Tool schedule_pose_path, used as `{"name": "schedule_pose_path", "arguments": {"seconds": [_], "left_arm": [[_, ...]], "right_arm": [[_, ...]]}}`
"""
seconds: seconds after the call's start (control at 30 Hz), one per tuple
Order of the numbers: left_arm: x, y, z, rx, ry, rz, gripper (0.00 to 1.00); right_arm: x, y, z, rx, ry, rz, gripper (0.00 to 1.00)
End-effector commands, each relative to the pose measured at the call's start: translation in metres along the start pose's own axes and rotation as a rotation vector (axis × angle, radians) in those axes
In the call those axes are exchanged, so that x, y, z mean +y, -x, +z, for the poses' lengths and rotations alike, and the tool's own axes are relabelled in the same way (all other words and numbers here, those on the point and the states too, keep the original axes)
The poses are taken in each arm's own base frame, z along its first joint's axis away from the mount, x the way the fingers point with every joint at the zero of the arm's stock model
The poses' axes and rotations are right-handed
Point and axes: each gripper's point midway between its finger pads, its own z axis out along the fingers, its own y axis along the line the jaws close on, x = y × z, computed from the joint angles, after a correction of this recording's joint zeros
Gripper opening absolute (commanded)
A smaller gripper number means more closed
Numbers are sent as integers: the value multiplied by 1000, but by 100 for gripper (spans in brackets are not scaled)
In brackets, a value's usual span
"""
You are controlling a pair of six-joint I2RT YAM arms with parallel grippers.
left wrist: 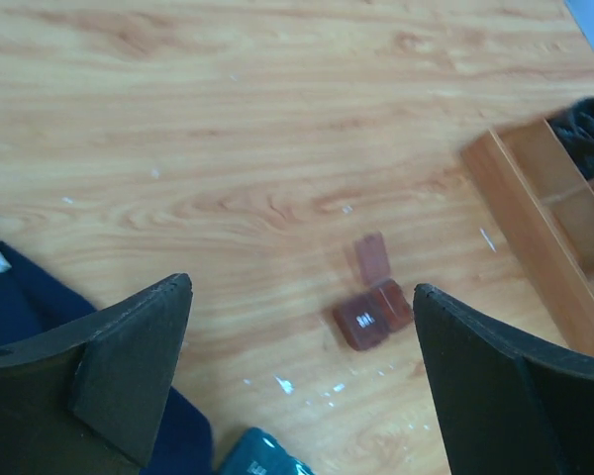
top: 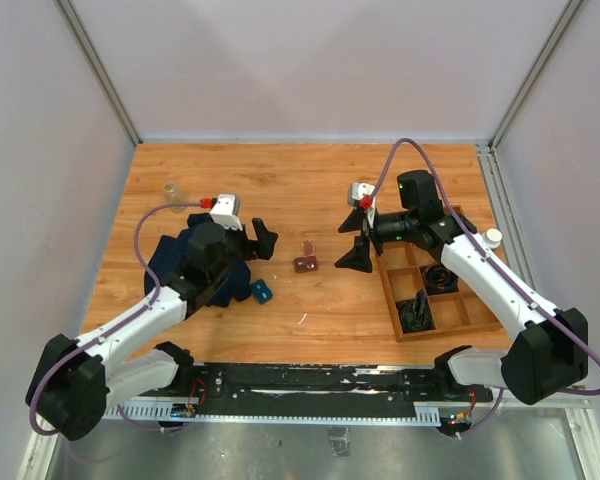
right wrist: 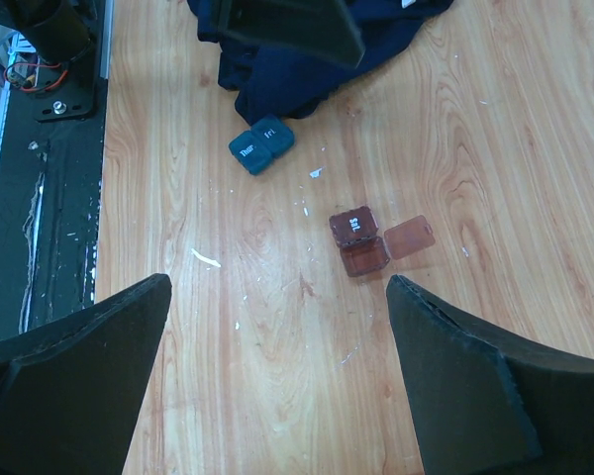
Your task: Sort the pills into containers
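The small reddish-brown pill box [top: 305, 263] is lying on the wooden surface [top: 280, 190] roughly midway between the two arms. One of its little lids [right wrist: 410, 237] is standing flipped open beside the body, while the other compartment is showing a white label and looks shut. Whether anything is sitting inside the open cell is hard to say from these views.

The left hand [top: 263, 242] is hovering just to the box's left with its fingers spread wide and nothing between them. The right hand [top: 355, 243] is hanging just to the box's right, likewise spread and carrying nothing.

A teal pill box [top: 261, 291] is resting nearer the arm bases, at the edge of a crumpled dark blue cloth [top: 185, 262] that is lying under the left arm. Small white flecks [right wrist: 205, 258] are lying scattered on the wood around both boxes; they may be pills or fragments. A divided wooden tray [top: 392, 300] is sitting under the right arm, and a small clear bottle [top: 170, 187] is standing well apart at the far left.

The step in hand seems to be between grasps: a box is open and both hands are free. The next move probably takes the left hand, still open and empty, away from the box toward the clear bottle at the back left, without nudging the light box.
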Motion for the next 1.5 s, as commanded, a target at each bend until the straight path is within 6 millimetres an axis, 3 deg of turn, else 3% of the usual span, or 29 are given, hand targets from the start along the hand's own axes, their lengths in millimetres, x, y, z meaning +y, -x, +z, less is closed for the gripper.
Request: {"name": "schedule_pose_path", "arguments": {"seconds": [0.0,0.27,0.43,0.63,0.73,0.93,1.1,1.37,1.47], "left_arm": [[29,43,-6,-83,142,79,98],[81,98,16,-70,130,-146,99],[143,129,42,-51,312,-216,99],[233,132,62,208,700,-68,99],[264,129,67,282,816,-56,99],[287,137,65,256,896,25,99],[311,115,70,308,910,3,99],[319,89,83,366,842,-49,83],[321,83,85,377,830,-69,82]], "right_arm": [[3,2,-4,-16,9,-23,92],[3,1,-3,-16,14,-22,92],[5,3,-4,-21,17,-27,92],[5,4,-4,-24,20,-28,92],[6,4,-4,-25,24,-25,92],[7,2,-2,-25,35,-16,92],[7,0,0,-24,44,-7,92],[7,-1,0,-23,44,-4,92],[7,-1,1,-21,44,-2,92]]}}
